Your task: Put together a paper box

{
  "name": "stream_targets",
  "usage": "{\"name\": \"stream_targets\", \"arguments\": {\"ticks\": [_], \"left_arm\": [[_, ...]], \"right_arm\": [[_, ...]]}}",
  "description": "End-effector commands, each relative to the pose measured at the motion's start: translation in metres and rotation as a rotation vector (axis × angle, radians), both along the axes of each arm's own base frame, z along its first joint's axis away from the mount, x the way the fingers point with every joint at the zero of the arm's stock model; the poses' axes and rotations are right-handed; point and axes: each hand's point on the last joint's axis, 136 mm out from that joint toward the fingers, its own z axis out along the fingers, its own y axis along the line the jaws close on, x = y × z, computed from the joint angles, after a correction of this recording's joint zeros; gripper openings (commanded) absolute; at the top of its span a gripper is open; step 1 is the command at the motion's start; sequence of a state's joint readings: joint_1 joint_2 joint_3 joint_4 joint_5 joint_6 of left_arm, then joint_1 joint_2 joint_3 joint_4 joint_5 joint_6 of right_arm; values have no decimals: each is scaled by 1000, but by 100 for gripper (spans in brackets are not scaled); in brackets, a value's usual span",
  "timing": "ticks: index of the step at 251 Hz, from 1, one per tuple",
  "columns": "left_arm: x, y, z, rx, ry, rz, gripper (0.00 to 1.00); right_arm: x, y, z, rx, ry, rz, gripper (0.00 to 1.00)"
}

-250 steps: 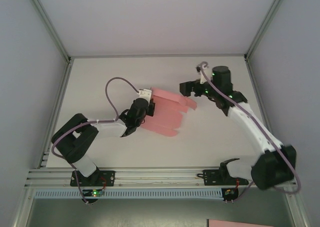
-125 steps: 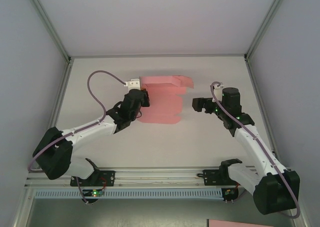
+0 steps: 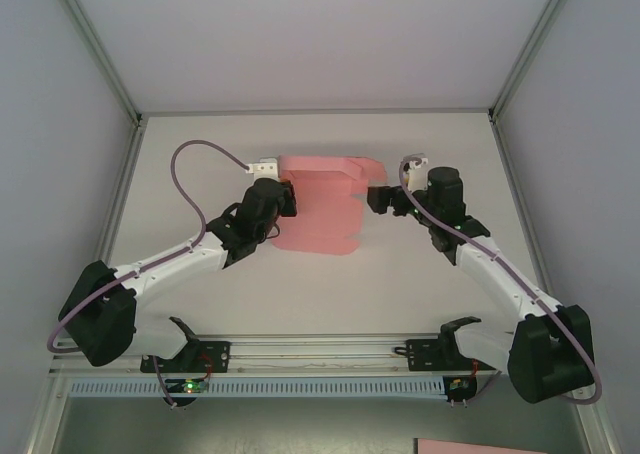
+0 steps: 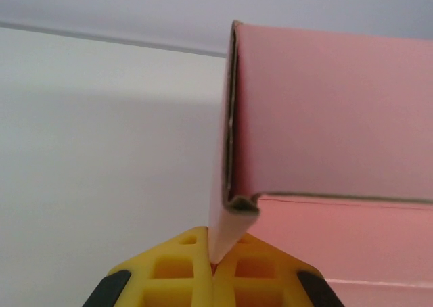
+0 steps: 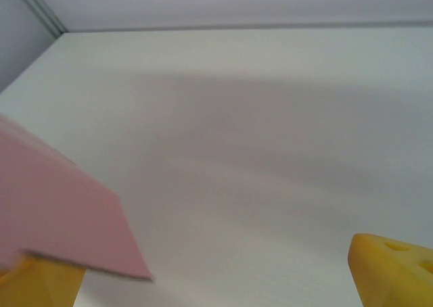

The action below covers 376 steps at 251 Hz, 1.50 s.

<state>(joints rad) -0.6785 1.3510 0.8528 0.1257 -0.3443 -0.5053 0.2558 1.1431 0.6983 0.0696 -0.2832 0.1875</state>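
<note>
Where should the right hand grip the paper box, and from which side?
Probably its free right edge, from the right: the paper box is thin sheet, the left hand pinches its left edge, and the open right hand faces the other.

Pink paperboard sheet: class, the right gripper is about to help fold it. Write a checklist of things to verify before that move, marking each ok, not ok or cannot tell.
1. Left gripper shut on the pink paperboard sheet: ok; its yellow fingers pinch one edge.
2. Right gripper open: ok; the right fingers stand wide apart.
3. Sheet seated between the right fingers: not ok; only a corner reaches one of them.
4. Sheet folded into a box: not ok; one panel is folded up, the other flaps are spread out.
5. Sheet resting on the white table: cannot tell.
</note>
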Motion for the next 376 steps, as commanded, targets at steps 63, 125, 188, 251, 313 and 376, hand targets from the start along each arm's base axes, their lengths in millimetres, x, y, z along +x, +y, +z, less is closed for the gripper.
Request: {"name": "stream_targets", "arguments": {"ticks": [63, 125, 188, 251, 313, 376], "left_arm": [[0, -13, 6, -48, -4, -65, 0], [1, -21, 15, -143, -9, -67, 0], [-2, -24, 23, -196, -6, -83, 0], [-1, 10, -2, -72, 55, 64, 0], [-4, 35, -24, -7, 111, 103, 0], [-10, 17, -20, 25, 104, -58, 0]], "right_arm": [[13, 40, 24, 40, -122, 98, 98], [17, 55, 7, 23, -157, 62, 98], [20, 43, 7, -143, -284, -153, 98], [-7, 19, 30, -126, -328, -181, 98], [-41, -17, 39, -29, -264, -71, 98], [-25, -56, 62, 77, -218, -82, 98]]}}
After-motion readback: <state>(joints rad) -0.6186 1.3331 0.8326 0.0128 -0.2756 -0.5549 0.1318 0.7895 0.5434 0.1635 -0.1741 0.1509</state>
